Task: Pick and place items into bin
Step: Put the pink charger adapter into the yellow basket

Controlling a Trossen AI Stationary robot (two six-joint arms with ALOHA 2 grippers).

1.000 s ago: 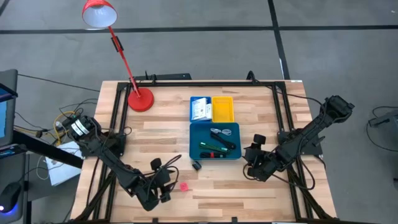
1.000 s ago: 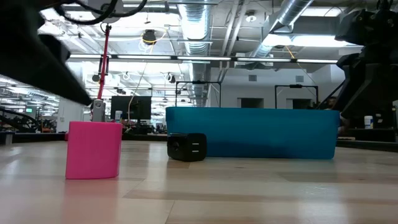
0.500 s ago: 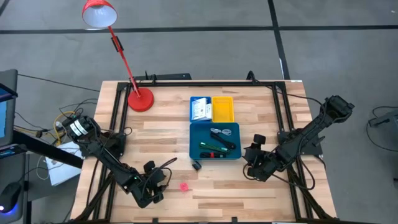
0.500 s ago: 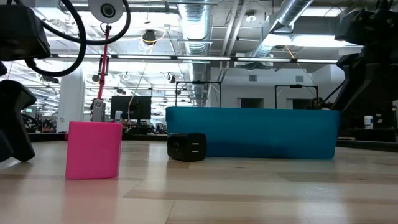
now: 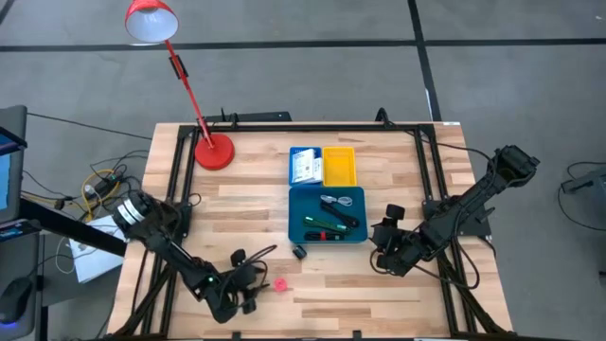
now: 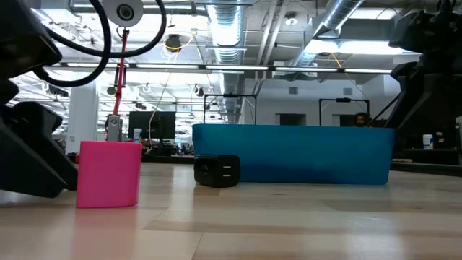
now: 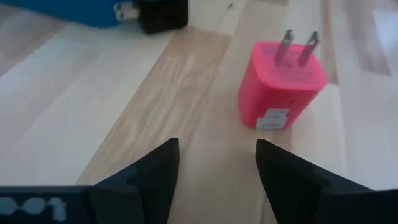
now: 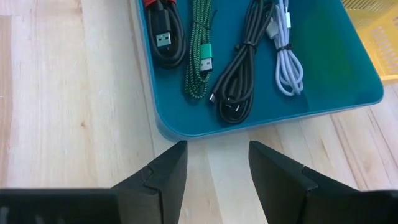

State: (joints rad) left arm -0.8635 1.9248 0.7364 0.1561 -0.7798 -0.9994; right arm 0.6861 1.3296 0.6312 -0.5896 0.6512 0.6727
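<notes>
Left pincer (image 7: pixel 214 168) open, plug (image 7: pixel 281 87) just ahead on the surface (image 7: pixel 74 124). Risk: apparently off-centre approach may topple it. Right pincer (image 8: pixel 214 165) open, idle beside tray (image 8: pixel 261 127).

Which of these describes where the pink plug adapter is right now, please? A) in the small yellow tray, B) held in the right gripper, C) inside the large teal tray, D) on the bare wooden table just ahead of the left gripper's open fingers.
D: the pink plug adapter stands on the wooden table, prongs up, just beyond the open left gripper, untouched and outside the large teal tray.
</notes>
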